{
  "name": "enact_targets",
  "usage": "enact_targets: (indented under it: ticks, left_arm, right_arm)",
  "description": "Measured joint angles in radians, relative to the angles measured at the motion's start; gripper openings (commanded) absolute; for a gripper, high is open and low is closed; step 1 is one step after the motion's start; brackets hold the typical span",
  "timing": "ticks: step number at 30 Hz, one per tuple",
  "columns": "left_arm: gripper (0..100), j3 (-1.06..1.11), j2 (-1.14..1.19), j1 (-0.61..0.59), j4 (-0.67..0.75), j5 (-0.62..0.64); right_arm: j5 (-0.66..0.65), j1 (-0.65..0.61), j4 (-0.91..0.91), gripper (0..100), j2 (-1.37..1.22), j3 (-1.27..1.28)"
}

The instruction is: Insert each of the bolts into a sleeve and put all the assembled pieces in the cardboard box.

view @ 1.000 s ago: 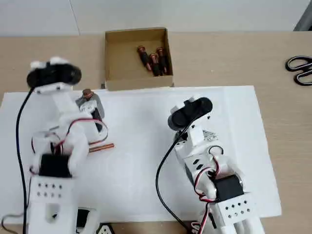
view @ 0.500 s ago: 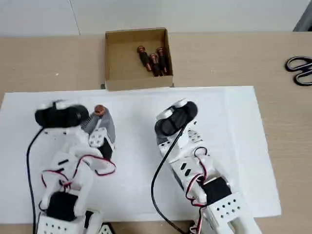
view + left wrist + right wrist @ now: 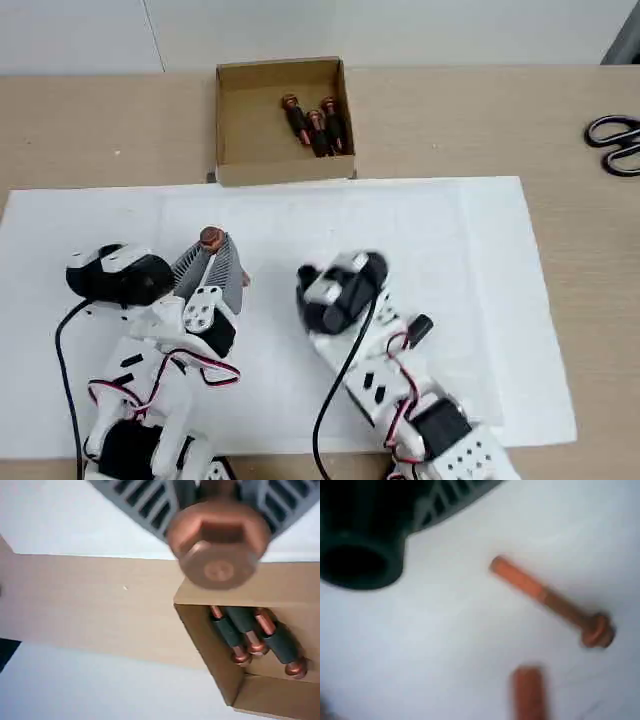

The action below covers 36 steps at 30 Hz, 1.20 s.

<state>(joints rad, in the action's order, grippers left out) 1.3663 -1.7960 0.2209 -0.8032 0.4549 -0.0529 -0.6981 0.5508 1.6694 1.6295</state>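
Both arms have pulled back from the cardboard box (image 3: 228, 120); left jaws clamp a bolt (image 3: 211, 238) above the paper (image 3: 480, 250), right jaws clamp a sleeve (image 3: 357, 555), so insertion likely comes next.

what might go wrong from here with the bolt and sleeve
1. The left gripper clamps the bolt with its head sticking out past the fingers, so little shank may be free to enter the sleeve; it might jam or slip.
2. A loose bolt lies on the white paper close by the sleeve; a low move there could roll it away.
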Motion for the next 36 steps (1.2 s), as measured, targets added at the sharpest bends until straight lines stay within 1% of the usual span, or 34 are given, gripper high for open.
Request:
enact_targets:
  ticks: [3,8,15,19,22,36]
  left_arm:
    - [1,0.000,0.000,0.015,0.000,0.038]
    - [1,-0.002,0.000,0.074,0.000,0.104]
    - [1,-0.002,0.000,0.091,0.009,0.110]
    - [1,-0.002,0.000,0.135,0.009,0.110]
    - [1,-0.002,0.000,0.161,0.009,0.110]
    - [1,0.002,0.000,0.166,0.009,0.110]
  right_arm:
    - [-0.018,-0.031,0.071,0.2,0.106,0.041]
    - [-0.023,-0.046,0.072,0.2,0.109,0.041]
    - [-0.025,-0.046,0.086,0.2,0.123,0.041]
    - [-0.025,-0.051,0.087,0.2,0.123,0.041]
    - [-0.025,-0.083,0.087,0.2,0.123,0.041]
    - [-0.028,-0.095,0.087,0.2,0.123,0.041]
